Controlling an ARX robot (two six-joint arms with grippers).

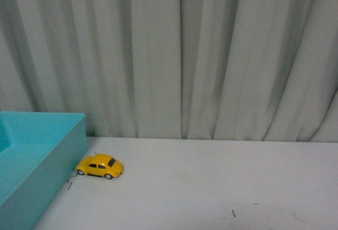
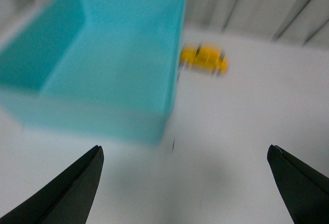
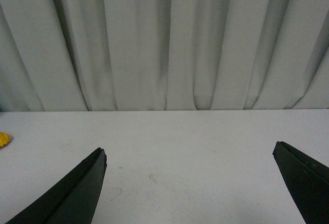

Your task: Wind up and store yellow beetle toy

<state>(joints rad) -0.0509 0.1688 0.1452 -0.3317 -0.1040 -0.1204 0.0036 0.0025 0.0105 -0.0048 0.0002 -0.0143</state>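
Front view, both wrist views. The yellow beetle toy (image 1: 100, 166) stands on its wheels on the white table (image 1: 222, 182), at about 8 o'clock from the middle of the front view. Its long axis runs roughly 9 to 3 o'clock. Its 9 o'clock end sits just beside the outer wall of the blue bin (image 1: 53, 172); I cannot tell whether they touch.

My left gripper (image 2: 185, 149) has its jaws spread wide and holds nothing. Though that view is blurred, it shows the toy (image 2: 204, 59) whole, ahead of the jaws and beside the bin's corner. My right gripper (image 3: 189, 148) is likewise wide and empty, and catches only a yellow sliver of the toy (image 3: 3, 140) at the frame's edge. I judge the left arm the nearer one.

The table is flat, matt and bare apart from small dark marks (image 1: 69, 185). A pale grey curtain (image 1: 211, 56) closes the room at 12 o'clock.
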